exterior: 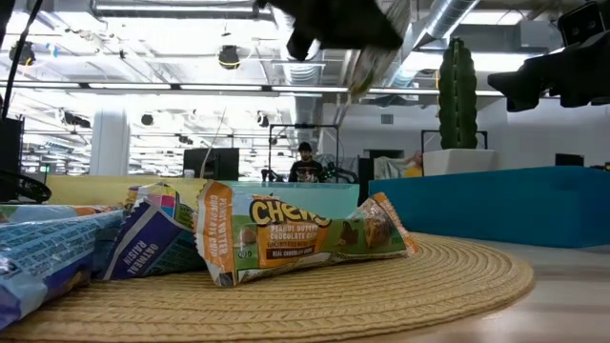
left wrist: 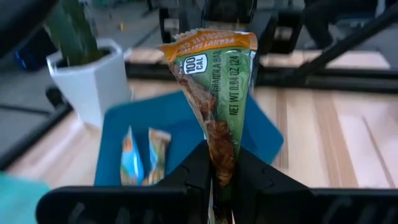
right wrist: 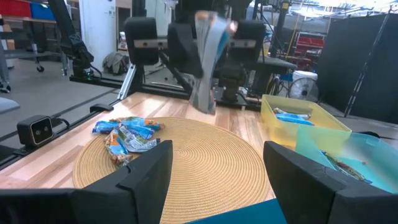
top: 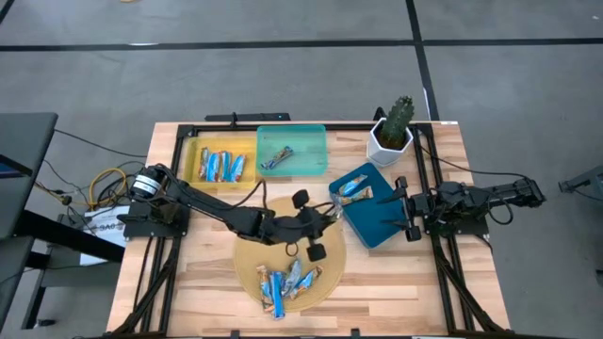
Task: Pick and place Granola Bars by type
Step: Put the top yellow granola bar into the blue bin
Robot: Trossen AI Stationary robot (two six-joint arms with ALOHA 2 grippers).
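Left end effector (top: 332, 213) is reaching across the bench (top: 396, 282) twd the dark blue tray (top: 377, 221), fingers pinching a green/orange granola bar (left wrist: 217, 93) by one end; in the left wrist view the bar is sticking out past the fingers above the tray's near edge. Two bars (left wrist: 142, 155) are lying in that tray already.

Right end effector (top: 407, 215) is sitting at the tray's right side, jaws spread wide w/ nothing betw them, just beside the tray wall.

Rest of the bars: a pile (top: 285, 282) is lying on the round woven mat (top: 250, 254) near the bench's front edge, blue, silver & tan wrappers mixed. Blue-wrapped bars (top: 219, 167) are lying in the yellow tray (top: 250, 151); one bar (top: 276, 156) is lying in the teal tray (top: 311, 155).

A potted cactus (top: 394, 127) is standing at the back right, behind the blue tray. Low view: a person (exterior: 305, 162) is standing far back in the room.
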